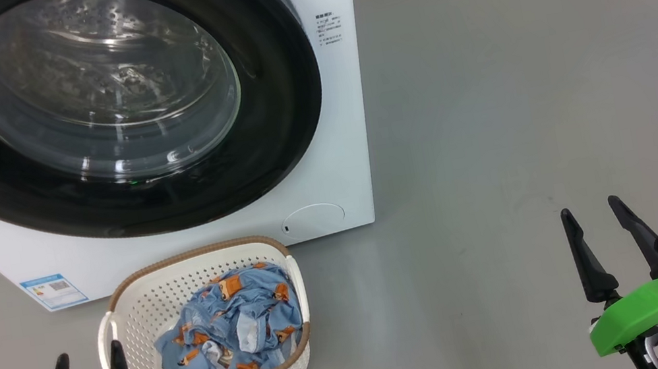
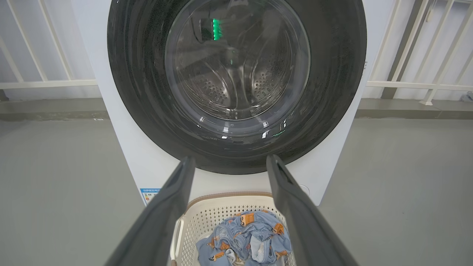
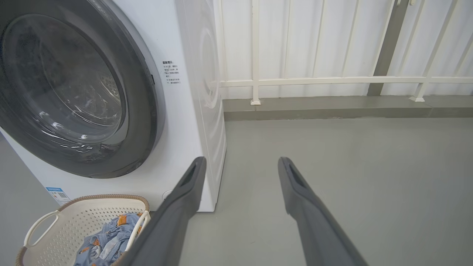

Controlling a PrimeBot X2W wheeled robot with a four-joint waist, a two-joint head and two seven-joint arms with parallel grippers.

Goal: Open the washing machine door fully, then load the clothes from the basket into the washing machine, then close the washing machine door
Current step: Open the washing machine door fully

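Note:
The white washing machine (image 1: 327, 171) stands ahead on the grey floor, its round black door (image 1: 270, 154) shut flat against the front, glass window in the middle. On the floor before it sits the cream basket (image 1: 143, 309) with the light blue clothes (image 1: 233, 327) heaped inside. My left gripper (image 1: 87, 358) is open at the basket's near left corner, empty. Far to the right over bare floor, my right gripper (image 1: 594, 213) is open and empty too. The left wrist view looks between its fingers (image 2: 173, 207) at the door (image 2: 332, 92) and the clothes (image 2: 244, 236).
A white railing (image 3: 332, 79) on a low grey kerb runs behind and to the right of the machine. Bare grey floor (image 1: 524, 112) spreads wide to the machine's right. A round filter cap (image 1: 313, 219) and a blue sticker (image 1: 53, 291) mark its lower front.

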